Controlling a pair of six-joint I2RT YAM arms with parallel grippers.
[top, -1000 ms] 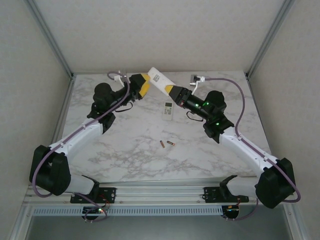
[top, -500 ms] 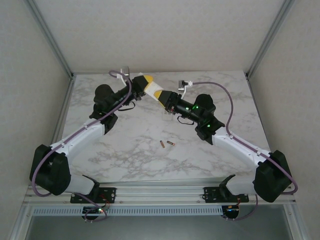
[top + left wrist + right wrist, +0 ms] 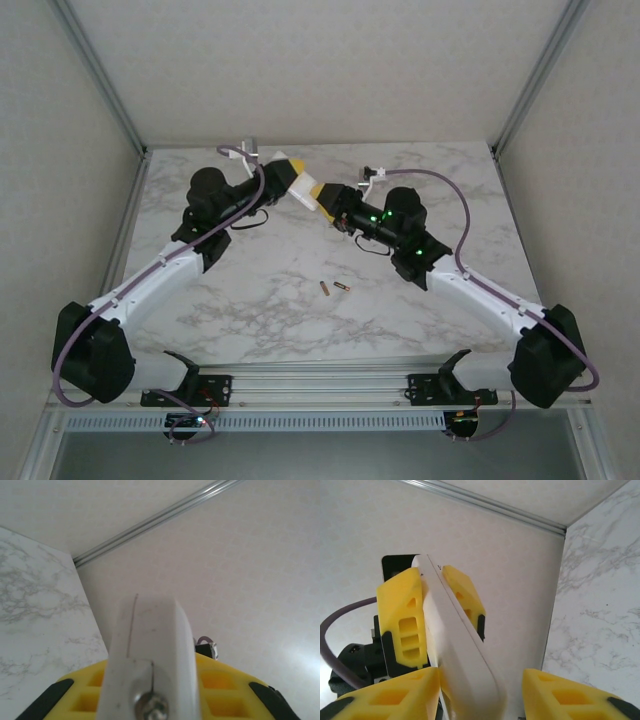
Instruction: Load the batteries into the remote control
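I hold the white remote control [image 3: 303,183] up off the table at the back, between my two grippers. My left gripper [image 3: 287,169] is shut on it; in the right wrist view its yellow fingers [image 3: 402,615] clamp the remote [image 3: 455,650] from both sides. My right gripper [image 3: 479,676] stands open around the remote's near end, with a clear gap at one finger. In the left wrist view the remote [image 3: 150,640] fills my left gripper [image 3: 150,680]. Two batteries [image 3: 333,288] lie side by side on the marble, nearer than both grippers.
The marble table [image 3: 250,290] is boxed in by white walls with metal corner posts [image 3: 525,85]. Both arms stretch to the far middle, and their cables [image 3: 470,215] loop above them. The batteries lie in open space at mid table.
My left gripper has shut on the remote and my right gripper has let go of it and opened. The right arm has swung left, now covering a small white keypad piece on the table.
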